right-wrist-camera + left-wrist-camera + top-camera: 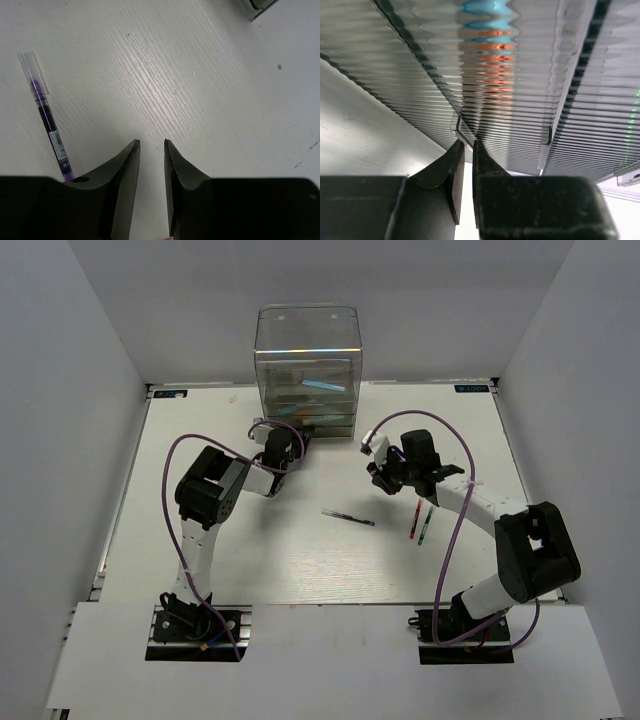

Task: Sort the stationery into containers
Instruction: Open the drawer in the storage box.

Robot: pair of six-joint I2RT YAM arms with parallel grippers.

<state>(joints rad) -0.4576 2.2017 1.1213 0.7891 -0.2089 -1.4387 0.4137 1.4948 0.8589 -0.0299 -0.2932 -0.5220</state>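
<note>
The clear drawer unit (307,365) stands at the back centre. A light blue pen (322,387) and orange-tinted shapes (487,55) show blurred through its ribbed drawer fronts (410,55). My left gripper (290,447) is at a low drawer, its jaws (468,142) nearly closed on the drawer's small clear handle tab (464,131). My right gripper (378,476) hovers over the table, open and empty (152,142). A thin dark pen (348,516) lies mid-table, left of my right fingers (47,117). A red pen (414,521) and a teal pen (426,524) lie side by side under my right arm.
The white table (300,560) is walled by grey panels on three sides. A corner of the drawer unit (262,5) shows at the top right of the right wrist view. Purple cables loop from both arms.
</note>
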